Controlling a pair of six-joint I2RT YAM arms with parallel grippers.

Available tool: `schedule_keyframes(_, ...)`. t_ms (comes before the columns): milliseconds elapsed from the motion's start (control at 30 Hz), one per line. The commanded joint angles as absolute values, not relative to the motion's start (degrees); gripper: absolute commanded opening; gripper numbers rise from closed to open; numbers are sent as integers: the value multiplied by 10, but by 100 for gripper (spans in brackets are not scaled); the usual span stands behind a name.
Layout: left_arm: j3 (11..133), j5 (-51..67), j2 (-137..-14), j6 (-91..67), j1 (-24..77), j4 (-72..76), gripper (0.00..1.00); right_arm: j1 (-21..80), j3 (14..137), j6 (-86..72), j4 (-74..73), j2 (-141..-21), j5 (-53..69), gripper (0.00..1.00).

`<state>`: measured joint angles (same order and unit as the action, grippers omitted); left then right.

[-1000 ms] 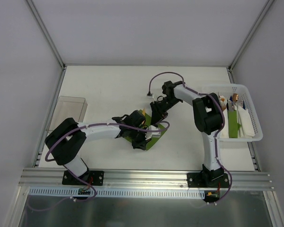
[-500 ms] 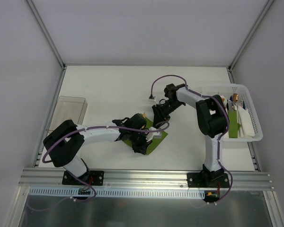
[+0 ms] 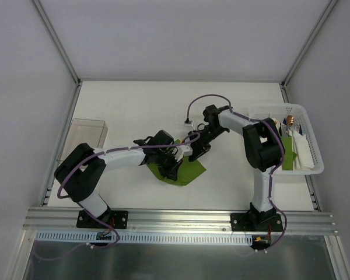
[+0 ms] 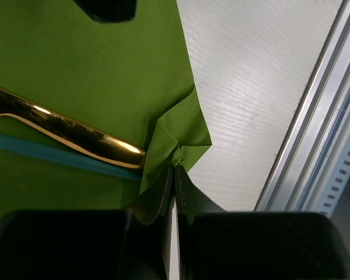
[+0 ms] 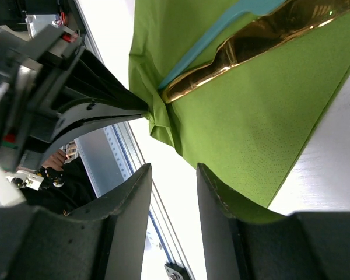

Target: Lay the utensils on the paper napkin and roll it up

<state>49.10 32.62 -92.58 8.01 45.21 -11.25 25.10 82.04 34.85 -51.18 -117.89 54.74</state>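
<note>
Utensils (image 4: 64, 131) on paper napkin (image 4: 76, 58); basket (image 3: 317, 146) holds cutlery (image 3: 289, 121).

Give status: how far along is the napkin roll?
Done: a gold-handled utensil and a teal one lie on the green napkin. In hand: the left gripper is shut on one napkin corner, which is puckered up; the right gripper hovers open at the sheet's edge. Left: the roll itself, as the napkin lies mostly flat.

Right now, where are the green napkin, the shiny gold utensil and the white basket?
green napkin (image 4: 76, 64), left wrist view, flat middle of the sheet.
gold utensil (image 4: 76, 131), left wrist view, its handle.
white basket (image 3: 277, 105), top view, far rim.
</note>
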Motion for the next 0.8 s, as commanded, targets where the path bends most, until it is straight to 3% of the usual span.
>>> schedule_keyframes(0, 516, 345, -923, 64, 441, -106, 0, 250, 817, 332, -504, -1150, 544, 40)
schedule_keyframes(600, 555, 327, -959, 62, 403, -106, 7, 252, 800, 330, -503, -1143, 539, 34)
schedule_keyframes(767, 563, 288, -978, 62, 402, -106, 7, 256, 792, 329, -504, -1141, 541, 28)
